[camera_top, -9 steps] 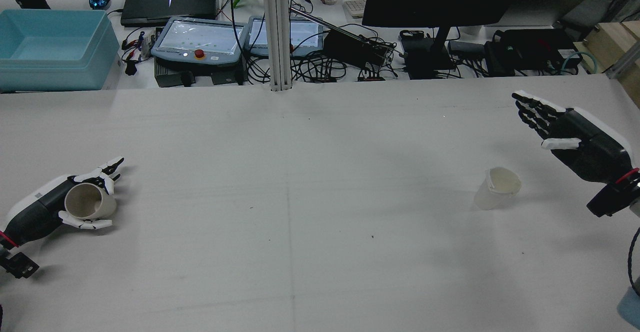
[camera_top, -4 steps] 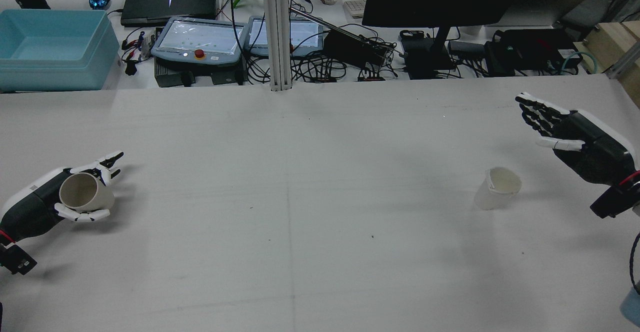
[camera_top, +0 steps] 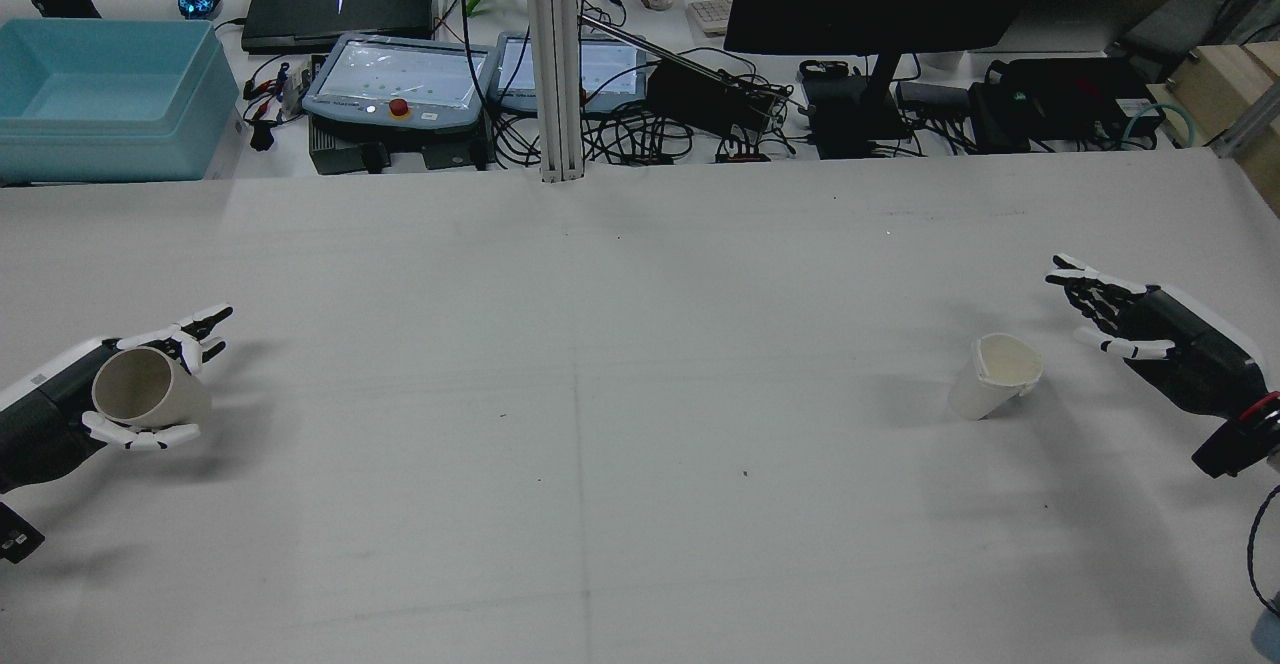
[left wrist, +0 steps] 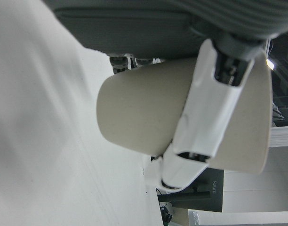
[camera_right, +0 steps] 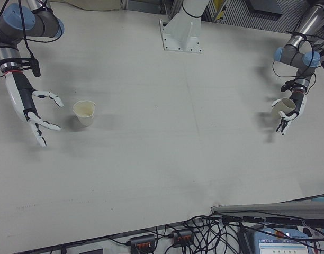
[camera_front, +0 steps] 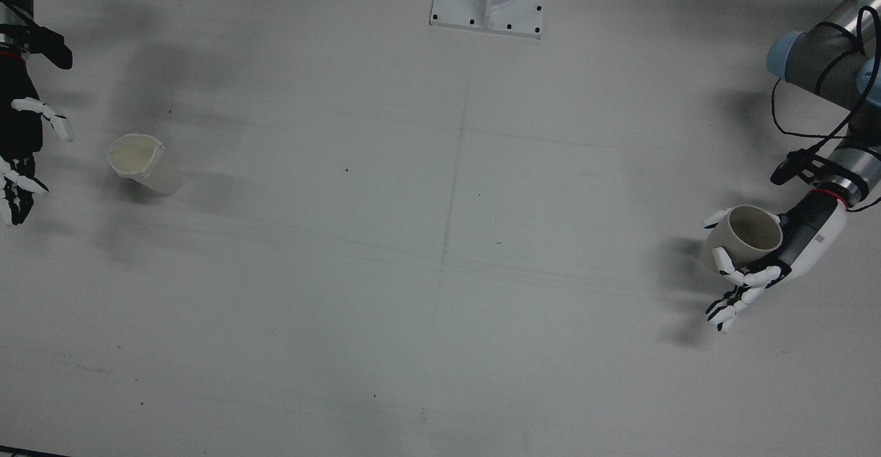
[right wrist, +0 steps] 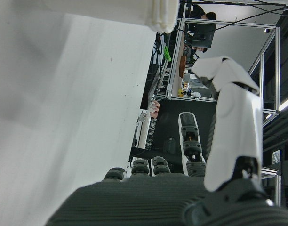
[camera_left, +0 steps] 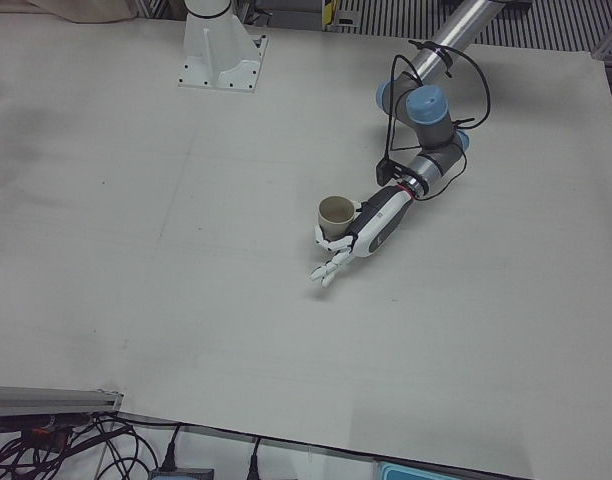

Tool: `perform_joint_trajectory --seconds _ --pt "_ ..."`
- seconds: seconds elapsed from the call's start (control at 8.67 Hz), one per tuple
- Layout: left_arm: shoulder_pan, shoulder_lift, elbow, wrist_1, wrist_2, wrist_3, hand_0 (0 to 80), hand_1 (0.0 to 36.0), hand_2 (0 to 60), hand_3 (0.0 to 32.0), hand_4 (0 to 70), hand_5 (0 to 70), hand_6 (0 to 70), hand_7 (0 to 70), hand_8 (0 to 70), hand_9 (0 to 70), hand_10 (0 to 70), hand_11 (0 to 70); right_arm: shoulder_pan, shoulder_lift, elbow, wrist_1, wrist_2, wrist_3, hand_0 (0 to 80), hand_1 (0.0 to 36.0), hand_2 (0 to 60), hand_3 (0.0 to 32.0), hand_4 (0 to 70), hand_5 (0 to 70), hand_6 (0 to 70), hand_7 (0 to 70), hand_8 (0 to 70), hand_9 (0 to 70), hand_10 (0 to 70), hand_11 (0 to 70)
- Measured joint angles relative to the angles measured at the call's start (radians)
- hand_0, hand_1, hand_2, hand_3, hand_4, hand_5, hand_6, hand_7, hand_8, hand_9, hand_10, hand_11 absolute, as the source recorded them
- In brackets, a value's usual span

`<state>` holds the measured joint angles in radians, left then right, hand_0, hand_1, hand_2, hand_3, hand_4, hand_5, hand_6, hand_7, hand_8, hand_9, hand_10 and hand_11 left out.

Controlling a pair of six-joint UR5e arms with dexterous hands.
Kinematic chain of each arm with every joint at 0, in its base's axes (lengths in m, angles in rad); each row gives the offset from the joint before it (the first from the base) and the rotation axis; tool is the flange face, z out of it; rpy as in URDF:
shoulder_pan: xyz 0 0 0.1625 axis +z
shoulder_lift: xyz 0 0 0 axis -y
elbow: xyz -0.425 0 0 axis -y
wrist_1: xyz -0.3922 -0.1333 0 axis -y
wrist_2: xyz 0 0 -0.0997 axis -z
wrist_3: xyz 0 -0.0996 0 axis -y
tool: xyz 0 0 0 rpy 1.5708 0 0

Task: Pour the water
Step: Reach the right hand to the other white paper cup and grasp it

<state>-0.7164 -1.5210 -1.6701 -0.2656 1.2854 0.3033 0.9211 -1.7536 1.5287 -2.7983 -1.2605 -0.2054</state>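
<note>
Beige cup [camera_top: 148, 391] gripped in the left hand [camera_top: 90, 406], mouth tipped a little toward the camera in the rear view, fingers [left wrist: 207, 122] wrapped across its side and thumb under the rim. Lifted clear of the white table [camera_top: 600, 424], shadow cast beneath on the sheet. Far across the table from it, translucent cup [camera_top: 992, 375] upright on the surface, a thin pale layer visible inside. Just beside that translucent cup, on the side away from the beige cup, the right hand [camera_top: 1150, 339] spread and grasping nothing, palm turned toward the cup, no contact, a clear gap between. Beige cup likewise seen in the front view [camera_front: 745, 235], cradled by the left hand [camera_front: 778, 257], with the translucent cup [camera_front: 141, 162] and right hand [camera_front: 20, 147] at the opposite edge.
</note>
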Motion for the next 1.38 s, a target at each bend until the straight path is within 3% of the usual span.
perform_joint_trajectory --seconds 0.12,0.23,0.46,0.69,0.81,1.04,1.38 --pt "0.0 0.005 -0.006 0.001 -0.002 -0.005 80.0 36.0 60.0 0.0 43.0 70.0 3.1 12.0 2.7 1.4 3.8 10.1 -0.022 -0.005 -0.043 0.029 -0.002 -0.013 59.0 24.5 1.4 0.0 0.0 8.6 0.0 3.7 3.6 1.2 0.0 0.0" --pt "0.0 0.008 -0.012 0.002 -0.003 -0.008 80.0 36.0 60.0 0.0 40.9 70.0 2.7 11.8 2.6 1.3 3.7 10.1 -0.038 -0.013 -0.063 0.053 -0.015 -0.036 58.9 24.4 1.3 0.0 0.0 9.7 0.0 4.0 3.6 1.3 0.0 0.0" --pt "0.0 0.01 -0.021 0.001 -0.005 -0.01 80.0 36.0 60.0 0.0 39.8 70.0 2.4 11.5 2.8 1.4 3.8 10.2 -0.052 -0.02 -0.066 0.078 -0.039 -0.095 60.4 27.1 7.9 0.0 0.0 11.7 0.0 5.3 3.3 1.3 0.0 0.0" --pt "0.0 0.023 -0.022 -0.013 -0.007 -0.01 80.0 36.0 60.0 0.0 40.1 70.0 2.6 11.7 2.9 1.5 4.3 10.9 -0.062 -0.021 -0.059 0.078 -0.045 -0.165 62.3 31.0 19.8 0.0 0.0 14.5 0.0 7.3 3.5 1.7 0.0 0.0" --pt "0.0 0.034 -0.022 -0.026 -0.011 -0.01 80.0 36.0 60.0 0.0 40.6 70.0 2.8 11.7 2.8 1.5 4.3 10.9 -0.067 -0.021 -0.04 0.071 -0.045 -0.2 63.5 32.0 22.0 0.0 0.0 15.7 0.0 8.4 3.4 1.9 0.0 0.0" --pt "0.0 0.058 -0.022 -0.055 -0.024 -0.01 80.0 36.0 60.0 0.0 41.1 70.0 3.0 11.8 2.6 1.4 4.4 11.0 -0.084 -0.017 0.042 -0.011 -0.042 -0.261 60.8 29.5 17.2 0.0 0.0 14.7 0.0 7.5 3.5 1.8 0.0 0.0" --pt "0.0 0.091 -0.019 -0.093 -0.029 -0.012 80.0 36.0 60.0 0.0 40.5 70.0 3.0 11.8 2.8 1.6 4.7 11.5 -0.12 -0.006 0.095 -0.084 -0.035 -0.311 62.8 32.0 24.2 0.0 0.0 16.7 0.0 9.5 3.6 2.5 0.0 0.0"
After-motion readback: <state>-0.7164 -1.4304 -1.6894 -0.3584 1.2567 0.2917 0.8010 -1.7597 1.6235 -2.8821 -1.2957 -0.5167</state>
